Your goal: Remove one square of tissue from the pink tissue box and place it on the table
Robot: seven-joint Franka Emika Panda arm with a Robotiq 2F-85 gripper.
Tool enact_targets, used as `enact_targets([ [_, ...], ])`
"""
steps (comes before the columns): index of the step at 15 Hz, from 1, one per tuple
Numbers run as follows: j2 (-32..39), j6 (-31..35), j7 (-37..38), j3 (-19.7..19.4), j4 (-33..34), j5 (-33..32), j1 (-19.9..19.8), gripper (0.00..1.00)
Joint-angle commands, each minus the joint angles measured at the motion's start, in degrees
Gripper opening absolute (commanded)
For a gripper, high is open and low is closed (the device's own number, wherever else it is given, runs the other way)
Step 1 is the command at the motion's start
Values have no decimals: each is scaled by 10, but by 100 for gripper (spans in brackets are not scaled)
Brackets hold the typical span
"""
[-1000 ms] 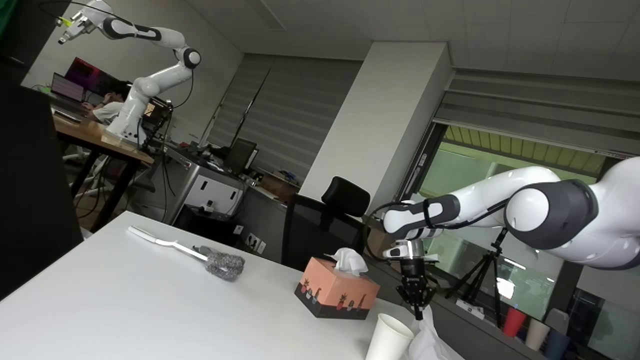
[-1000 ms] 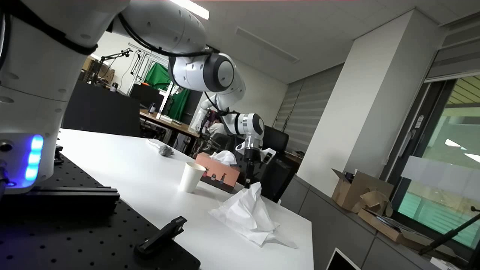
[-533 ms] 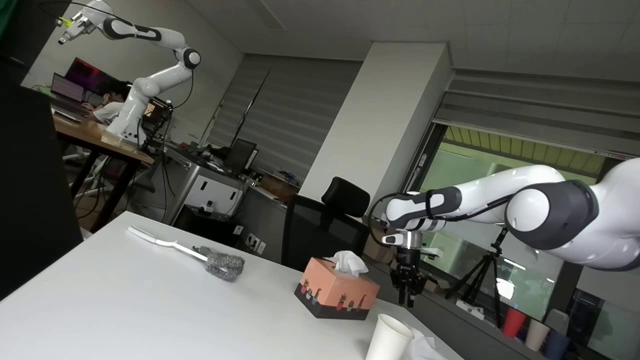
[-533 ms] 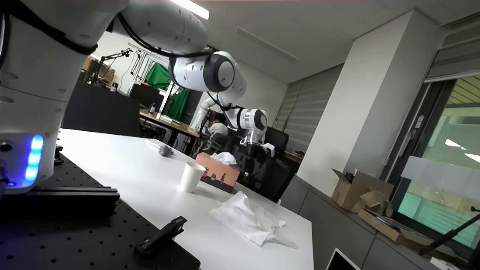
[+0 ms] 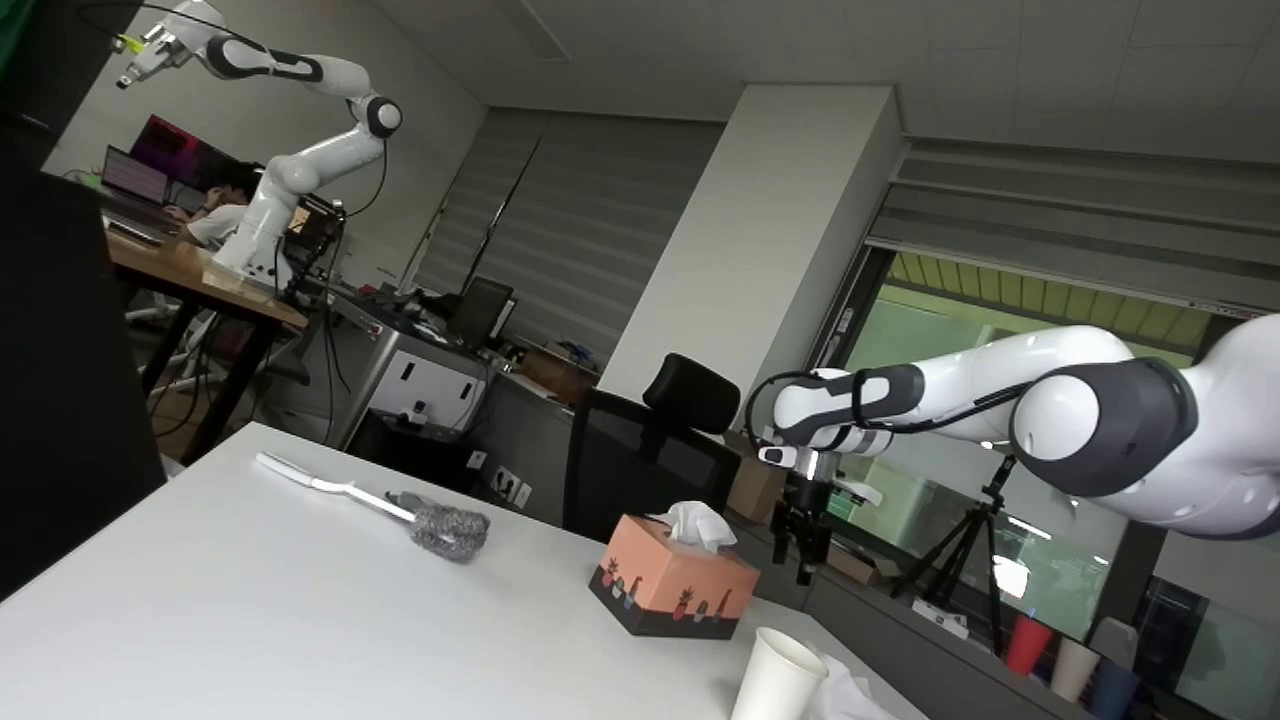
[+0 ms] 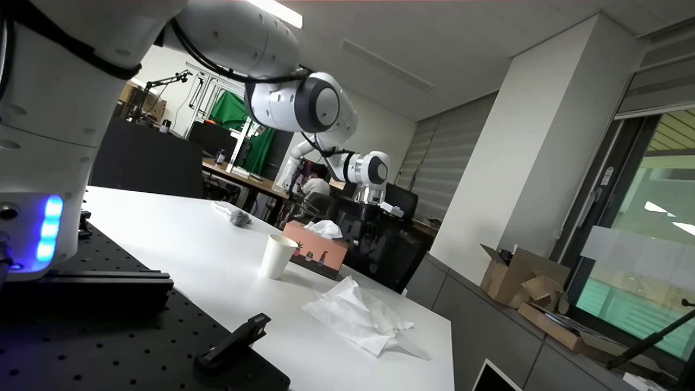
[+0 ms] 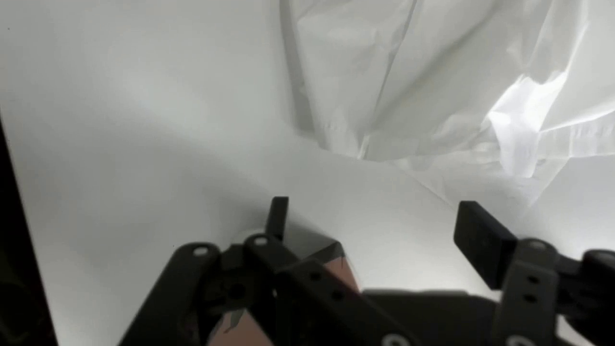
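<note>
My jaws stand spread, empty; upper right in the wrist view, tissue (image 7: 432,96) lies on the counter (image 7: 144,154), presumably because the task demands it.

No legible text, labels, brands, numbers or signs in any view.

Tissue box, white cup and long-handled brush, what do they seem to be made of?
Tissue box: likely matte printed cardboard, with crisp folded edges.
White cup: probably smooth paper, given its thin rim and tapered wall, though plastic is possible.
Long-handled brush: the evenly white, curved handle suggests smooth plastic; the fuzzy gray head could be wire or bristle.
</note>
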Motion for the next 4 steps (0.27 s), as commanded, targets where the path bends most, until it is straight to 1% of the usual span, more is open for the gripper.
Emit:
enact_targets([
  [1, -1, 1, 5, 0, 1, 0, 1, 96],
  [2, -1, 2, 8, 0, 2, 0, 3, 99],
  [4, -1, 2, 12, 0, 2, 0, 3, 99],
])
